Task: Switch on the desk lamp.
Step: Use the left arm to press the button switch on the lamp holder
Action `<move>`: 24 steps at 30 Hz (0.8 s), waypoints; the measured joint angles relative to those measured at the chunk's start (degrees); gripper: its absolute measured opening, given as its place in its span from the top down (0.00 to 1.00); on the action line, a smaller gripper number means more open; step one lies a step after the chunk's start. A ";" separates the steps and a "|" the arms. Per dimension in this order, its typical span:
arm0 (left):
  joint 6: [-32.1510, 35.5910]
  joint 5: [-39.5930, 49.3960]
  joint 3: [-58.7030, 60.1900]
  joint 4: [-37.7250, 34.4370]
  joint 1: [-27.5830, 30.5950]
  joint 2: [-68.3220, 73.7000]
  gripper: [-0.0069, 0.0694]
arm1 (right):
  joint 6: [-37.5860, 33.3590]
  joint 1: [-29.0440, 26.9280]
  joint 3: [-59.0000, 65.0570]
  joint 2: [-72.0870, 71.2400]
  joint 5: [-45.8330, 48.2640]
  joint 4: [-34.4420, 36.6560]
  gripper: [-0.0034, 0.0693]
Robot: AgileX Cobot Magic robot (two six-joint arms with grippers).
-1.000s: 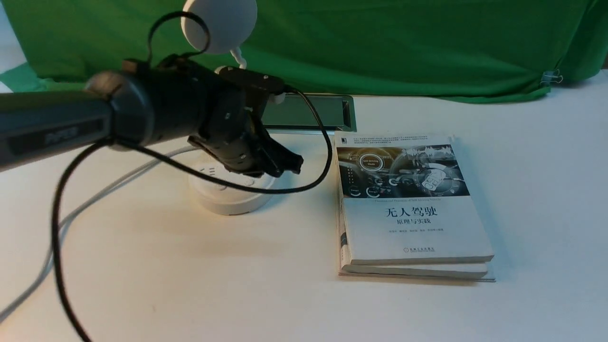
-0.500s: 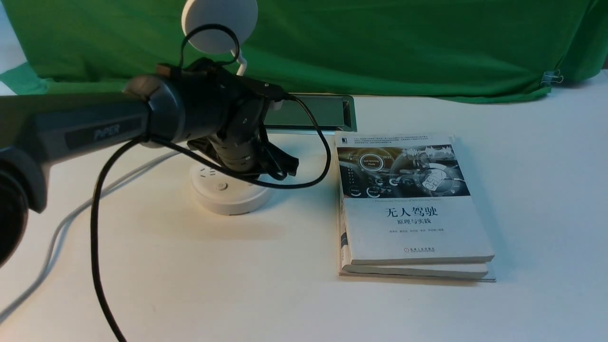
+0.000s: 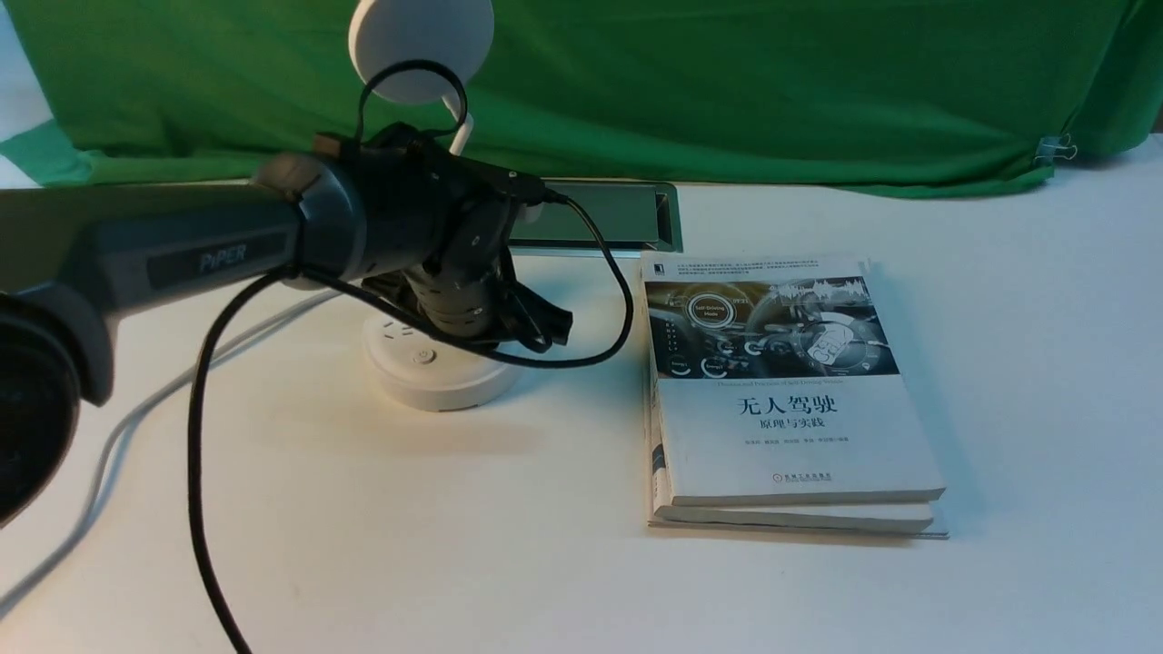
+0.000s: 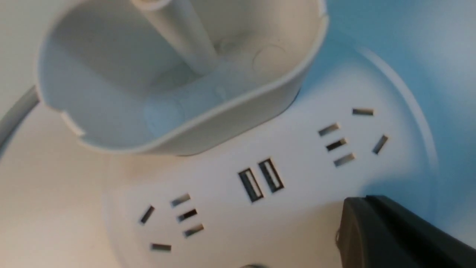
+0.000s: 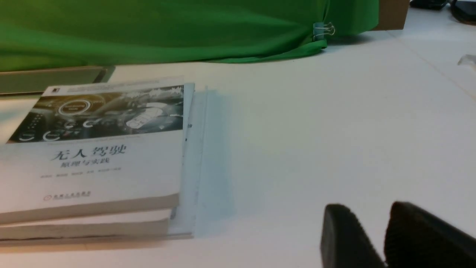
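- Reaching in from the left, the left arm (image 3: 227, 250) hangs its jaws low over the right side of the desk lamp (image 3: 436, 377), above the round base (image 4: 297, 208), with the tips aimed toward the book (image 3: 781, 391).
- The left jaws show as one dark mass in both the front and left wrist views, so I judge them pressed together and holding nothing (a closed tip suits a poke).
- The lamp stands on the bench (image 3: 363, 545) to the left of the book. Its disc head (image 3: 421, 41) is raised against the green cloth (image 3: 772, 91) and shows no glow.
- The cup holder (image 4: 238, 115) and the neck (image 4: 178, 33) rise from the back of the base.
- One button (image 3: 422, 356) shows near the base's front edge. It lies to the robot's left of the jaw tips and somewhat nearer the robot. A second button under the wrist cannot be ruled out.
- The next move likely calls for shifting the tips left and toward the front, then pressing down.
- The right jaws sit barely apart and empty, over bare bench beyond the book and well apart from the lamp. The left arm is the nearer one.
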 joint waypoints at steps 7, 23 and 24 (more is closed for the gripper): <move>1.38 -1.41 -0.20 -2.56 -0.11 -0.20 0.91 | 0.00 0.00 0.00 0.00 0.00 0.00 0.63; 29.55 22.01 1.63 -37.53 -1.32 -7.53 0.91 | 0.00 0.00 0.00 0.00 0.02 0.00 0.63; 32.69 23.75 2.78 -40.40 -2.27 -8.77 0.91 | 0.00 0.00 0.00 0.00 0.02 0.00 0.63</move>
